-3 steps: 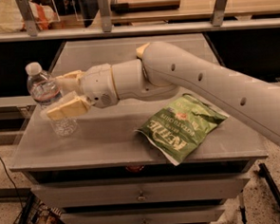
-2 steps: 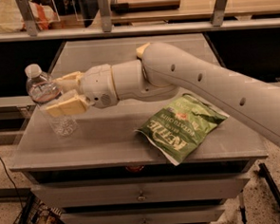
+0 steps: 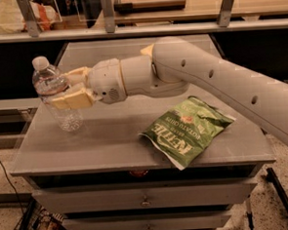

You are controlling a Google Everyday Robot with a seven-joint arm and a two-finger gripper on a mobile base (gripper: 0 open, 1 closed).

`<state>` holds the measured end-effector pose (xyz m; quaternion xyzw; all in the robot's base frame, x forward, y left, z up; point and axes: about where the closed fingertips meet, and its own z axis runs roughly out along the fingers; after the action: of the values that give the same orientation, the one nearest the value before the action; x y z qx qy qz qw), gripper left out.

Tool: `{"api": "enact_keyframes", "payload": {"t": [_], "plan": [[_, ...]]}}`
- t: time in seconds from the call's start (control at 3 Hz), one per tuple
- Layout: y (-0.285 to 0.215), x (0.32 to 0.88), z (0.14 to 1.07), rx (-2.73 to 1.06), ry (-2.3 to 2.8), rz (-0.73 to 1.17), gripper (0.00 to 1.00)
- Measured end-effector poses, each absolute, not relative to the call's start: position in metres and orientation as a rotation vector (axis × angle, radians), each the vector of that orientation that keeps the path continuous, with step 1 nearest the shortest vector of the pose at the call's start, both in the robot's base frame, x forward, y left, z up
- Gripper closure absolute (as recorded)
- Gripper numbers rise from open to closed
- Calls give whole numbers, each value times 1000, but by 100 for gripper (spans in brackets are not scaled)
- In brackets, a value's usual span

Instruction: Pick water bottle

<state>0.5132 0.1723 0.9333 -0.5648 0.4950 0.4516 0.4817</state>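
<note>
At the left edge of the grey cabinet top (image 3: 107,148), the water bottle (image 3: 55,95) leans, cap outward, clamped at mid-body between the tan fingers (image 3: 74,98) of the gripper (image 3: 61,89), the pincer narrowed onto the ribbed plastic. Whether its base has left the surface cannot be told. The white arm (image 3: 220,78) reaches in from the right, passing above a green chip bag (image 3: 186,131) lying flat. The grasp looks made; the next move probably calls for a straight, steady lift so the tilted bottle does not slip.
</note>
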Motion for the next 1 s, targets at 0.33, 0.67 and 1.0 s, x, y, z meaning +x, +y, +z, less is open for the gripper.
{"api": "enact_keyframes", "payload": {"t": [0.33,0.67,1.0], "plan": [[161,525,956,-1390,1197,1055,100],[152,535,979,-1406,1182,1006,100],[140,548,1007,-1409,1152,997,100]]}}
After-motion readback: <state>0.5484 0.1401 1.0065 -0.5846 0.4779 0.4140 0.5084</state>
